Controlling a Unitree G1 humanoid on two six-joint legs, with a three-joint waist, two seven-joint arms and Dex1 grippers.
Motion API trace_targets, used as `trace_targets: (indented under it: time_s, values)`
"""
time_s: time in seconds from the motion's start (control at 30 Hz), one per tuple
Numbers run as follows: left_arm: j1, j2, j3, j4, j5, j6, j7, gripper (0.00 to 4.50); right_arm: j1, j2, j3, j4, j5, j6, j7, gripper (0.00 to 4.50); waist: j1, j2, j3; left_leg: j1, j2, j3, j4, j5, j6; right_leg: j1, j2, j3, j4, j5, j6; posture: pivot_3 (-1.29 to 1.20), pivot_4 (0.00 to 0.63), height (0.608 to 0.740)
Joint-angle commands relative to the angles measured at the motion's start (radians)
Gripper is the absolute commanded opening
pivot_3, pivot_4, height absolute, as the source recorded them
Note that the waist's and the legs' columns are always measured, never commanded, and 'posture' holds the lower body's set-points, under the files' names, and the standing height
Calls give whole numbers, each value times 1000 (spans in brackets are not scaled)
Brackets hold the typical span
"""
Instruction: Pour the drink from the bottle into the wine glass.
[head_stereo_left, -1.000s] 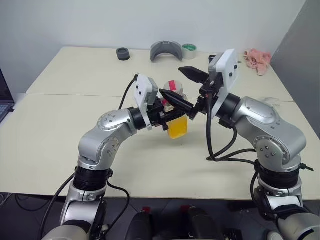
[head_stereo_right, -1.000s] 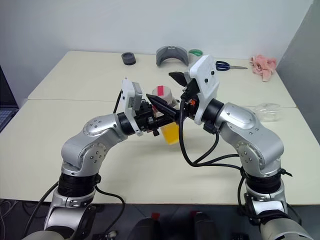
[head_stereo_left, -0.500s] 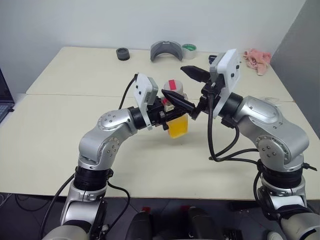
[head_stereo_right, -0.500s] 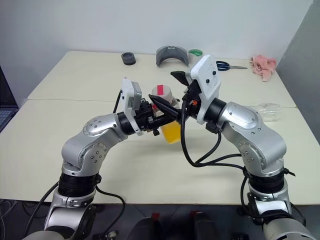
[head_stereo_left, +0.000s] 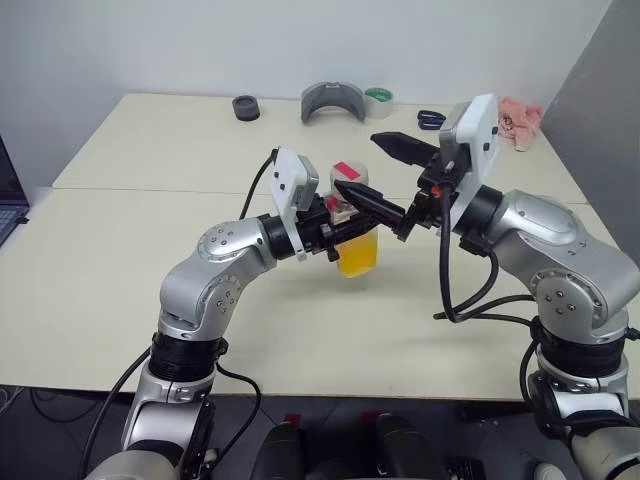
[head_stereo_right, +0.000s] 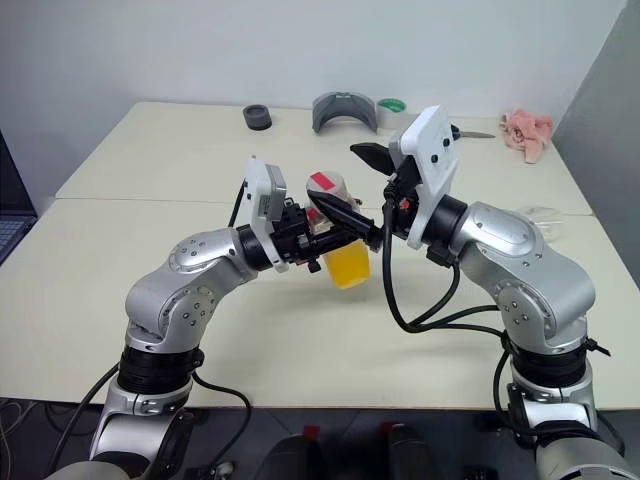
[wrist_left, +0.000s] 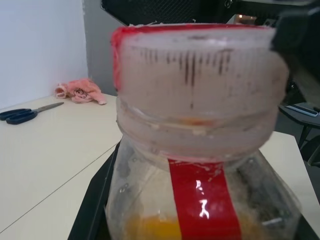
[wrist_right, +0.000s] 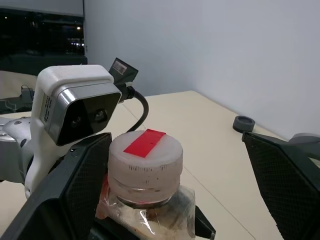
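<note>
My left gripper (head_stereo_left: 338, 232) is shut on the bottle (head_stereo_left: 357, 248), holding it upright well above the table. The orange drink (head_stereo_left: 358, 257) fills the bottle's lower part. A red stripe (wrist_left: 202, 197) runs down the bottle's side, and its white cap (wrist_right: 145, 154) has a red strip on top. My right gripper (head_stereo_left: 356, 162) is open at the cap, one finger (wrist_right: 75, 190) beside it and the other well clear; no contact shows. The wine glass (head_stereo_right: 545, 211) shows faintly on the table behind my right arm, mostly hidden.
At the table's far edge are a black round piece (head_stereo_left: 246, 107), a grey curved holder (head_stereo_left: 332, 101) and a green tape roll (head_stereo_left: 378, 97). Scissors (head_stereo_left: 430, 119) and a pink cloth (head_stereo_left: 515, 118) lie at the far right. A laptop edge (head_stereo_left: 6, 205) shows at the left.
My right arm has swung its elbow outward and its gripper has edged slightly to the right, still open at the cap. The left gripper and bottle have stayed put.
</note>
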Motion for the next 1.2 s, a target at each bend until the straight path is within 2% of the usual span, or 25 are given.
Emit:
trace_targets:
  time_s: [0.03,0.47,0.97,1.2]
  values:
    - [-25,0,8,-28,-10,-18,-9,1869,-5,-24,-46,-32,15,-1,-6,4458,0,0,0,0,0,0,0,0,0,0,0,0,0,0,0,0,150,740]
    - [-25,3,11,-28,-11,-17,-6,1869,14,-86,-66,-25,37,-9,19,4458,0,0,0,0,0,0,0,0,0,0,0,0,0,0,0,0,150,740]
    - [-22,11,11,-34,-12,-13,-9,1869,17,-60,-57,-58,123,-10,40,4458,0,0,0,0,0,0,0,0,0,0,0,0,0,0,0,0,150,740]
    - [-28,8,6,-31,-10,-16,-13,1869,12,-28,58,-14,10,-90,47,4458,0,0,0,0,0,0,0,0,0,0,1,0,0,0,0,0,150,740]
